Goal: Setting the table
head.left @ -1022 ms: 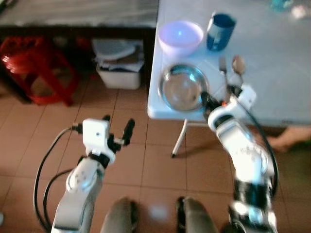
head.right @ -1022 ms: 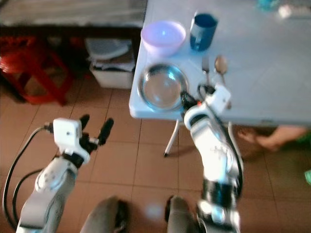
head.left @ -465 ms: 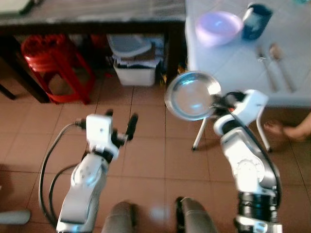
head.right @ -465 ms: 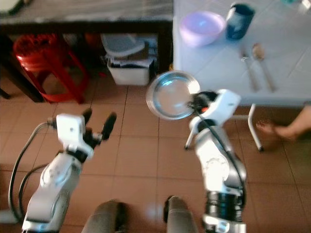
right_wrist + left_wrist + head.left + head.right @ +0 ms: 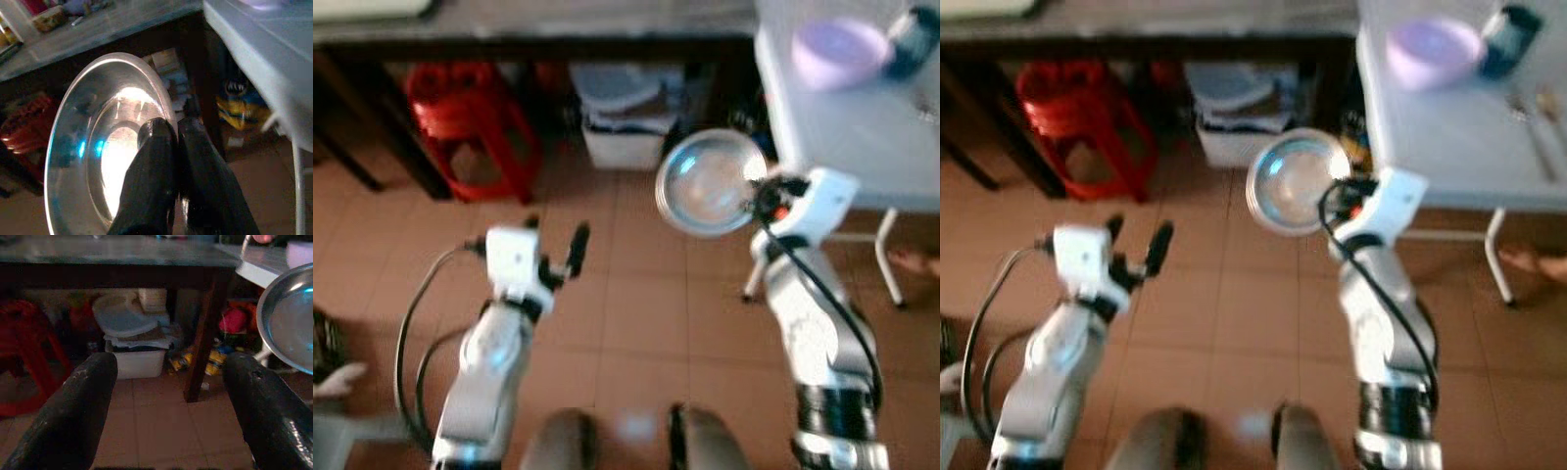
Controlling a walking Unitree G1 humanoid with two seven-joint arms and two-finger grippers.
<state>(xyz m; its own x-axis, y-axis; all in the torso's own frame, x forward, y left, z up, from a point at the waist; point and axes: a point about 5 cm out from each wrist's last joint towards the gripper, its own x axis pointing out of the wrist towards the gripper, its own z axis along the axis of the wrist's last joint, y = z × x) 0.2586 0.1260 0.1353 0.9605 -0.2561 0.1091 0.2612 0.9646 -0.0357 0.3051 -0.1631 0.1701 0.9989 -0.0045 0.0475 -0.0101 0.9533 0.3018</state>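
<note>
A round steel plate hangs in the air over the tiled floor, off the white table. My right gripper is shut on the plate's rim; in the right wrist view its fingers pinch the edge of the steel plate. A lilac bowl and a dark blue cup stand on the white table, with cutlery further right. My left gripper is held open over the floor, holding nothing.
A dark table runs along the back, with a red plastic stool and a white lidded box under it. A person's bare foot is by the white table's leg. Brown tiles lie ahead.
My right gripper lifted the steel plate off the white table and carried it out over the floor. The camera has swung left, so the white table now sits at the right edge.
</note>
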